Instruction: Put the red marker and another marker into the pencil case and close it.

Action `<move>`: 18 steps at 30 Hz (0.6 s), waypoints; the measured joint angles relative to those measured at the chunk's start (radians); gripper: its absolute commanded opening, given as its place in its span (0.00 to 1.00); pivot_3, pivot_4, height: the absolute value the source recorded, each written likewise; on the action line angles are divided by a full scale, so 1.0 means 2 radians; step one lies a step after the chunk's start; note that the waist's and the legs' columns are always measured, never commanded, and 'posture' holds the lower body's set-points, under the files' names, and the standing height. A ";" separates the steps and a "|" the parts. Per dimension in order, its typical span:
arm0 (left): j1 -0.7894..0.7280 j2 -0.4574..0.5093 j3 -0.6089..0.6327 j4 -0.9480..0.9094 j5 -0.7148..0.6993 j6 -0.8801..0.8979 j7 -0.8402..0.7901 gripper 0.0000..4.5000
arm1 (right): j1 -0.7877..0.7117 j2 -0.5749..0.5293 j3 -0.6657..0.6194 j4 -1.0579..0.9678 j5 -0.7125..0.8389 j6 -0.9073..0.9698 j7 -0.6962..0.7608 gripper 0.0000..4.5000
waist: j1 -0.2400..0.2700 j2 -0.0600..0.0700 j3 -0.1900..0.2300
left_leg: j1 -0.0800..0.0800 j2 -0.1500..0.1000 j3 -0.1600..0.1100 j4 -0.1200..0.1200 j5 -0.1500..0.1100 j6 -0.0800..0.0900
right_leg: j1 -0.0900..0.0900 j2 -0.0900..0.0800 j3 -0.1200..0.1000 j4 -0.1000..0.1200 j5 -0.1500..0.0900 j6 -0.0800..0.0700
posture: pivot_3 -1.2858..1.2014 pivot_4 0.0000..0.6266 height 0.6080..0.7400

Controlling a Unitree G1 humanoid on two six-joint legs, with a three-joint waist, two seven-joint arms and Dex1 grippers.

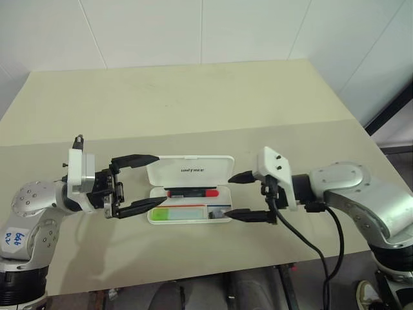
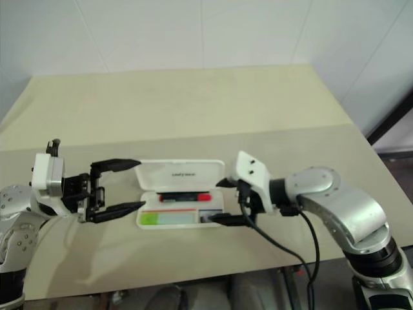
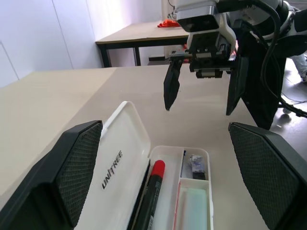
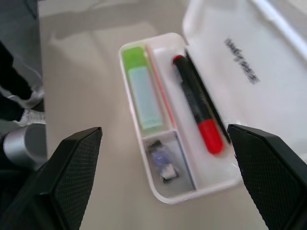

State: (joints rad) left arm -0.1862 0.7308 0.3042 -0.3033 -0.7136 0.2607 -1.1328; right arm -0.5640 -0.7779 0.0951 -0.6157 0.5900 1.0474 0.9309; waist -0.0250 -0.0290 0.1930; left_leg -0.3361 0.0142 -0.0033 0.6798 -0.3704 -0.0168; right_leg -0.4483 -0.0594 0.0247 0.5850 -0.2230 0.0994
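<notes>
So the pencil case (image 1: 189, 197) is sitting open near the front edge of a beige table (image 1: 193, 97), lid tilting up on the far side with the lettering facing the camera. Using the case as the anchor for everything.

Nearest compartment in the case: the lime-capped highlighter (image 4: 143, 91) is lying flat in it, cap pointing toward the left arm's side. At the other end of that row, a small compartment is holding a little dark stub (image 4: 161, 160). Just behind those, in the long slot right under the lid hinge, the red marker (image 1: 192, 192) is lying lengthwise.

The left gripper (image 1: 134, 184) is hovering just off the left end of the case, fingers spread wide with nothing between them, one finger up by the lid corner and one down by the tray corner. The right gripper (image 1: 245, 196) is doing the same thing at the right end, jaws released and empty, not touching the case as far as I can tell.

Beyond the case the tabletop is running back plain and pale, with a seam crossing it just behind the lid. Past the far edge there's a white paneled wall (image 1: 193, 29). In the left wrist view another table (image 3: 139, 34) is standing further off with something red (image 3: 168, 23) on it.
</notes>
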 measured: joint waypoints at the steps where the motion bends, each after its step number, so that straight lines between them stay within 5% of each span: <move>1: -0.003 0.000 0.001 0.002 0.000 0.000 0.003 1.00 | 0.000 -0.001 -0.009 0.000 0.002 0.000 -0.004 0.98 | 0.000 0.000 0.000 | 0.000 0.000 0.000 0.000 0.000 0.000 | 0.000 0.000 0.000 0.000 0.000 0.000 | 0.52 0.24 1.00; 8: -0.065 -0.001 -0.004 0.043 0.021 -0.001 0.033 1.00 | 0.039 -0.004 -0.124 0.009 0.025 -0.021 -0.034 0.98 | 0.003 0.000 0.000 | -0.001 0.000 0.002 0.000 0.000 0.000 | 0.001 0.000 -0.002 0.000 0.000 0.000 | 0.52 0.24 1.00; 18: -0.141 -0.011 -0.012 0.166 0.086 -0.011 0.110 1.00 | 0.257 -0.001 -0.240 -0.029 0.047 -0.167 0.028 0.98 | 0.012 0.000 0.000 | -0.001 0.000 0.002 0.000 0.000 0.000 | 0.002 0.000 -0.003 0.000 0.001 0.002 | 0.52 0.24 1.00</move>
State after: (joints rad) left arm -0.4673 0.7090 0.2807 0.0287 -0.5409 0.2391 -0.9129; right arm -0.0495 -0.7807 -0.3853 -0.6734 0.6844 0.7135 0.9860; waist -0.0006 -0.0289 0.1932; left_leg -0.3377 0.0137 0.0016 0.6805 -0.3706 -0.0164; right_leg -0.4445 -0.0598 0.0197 0.5844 -0.2211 0.1029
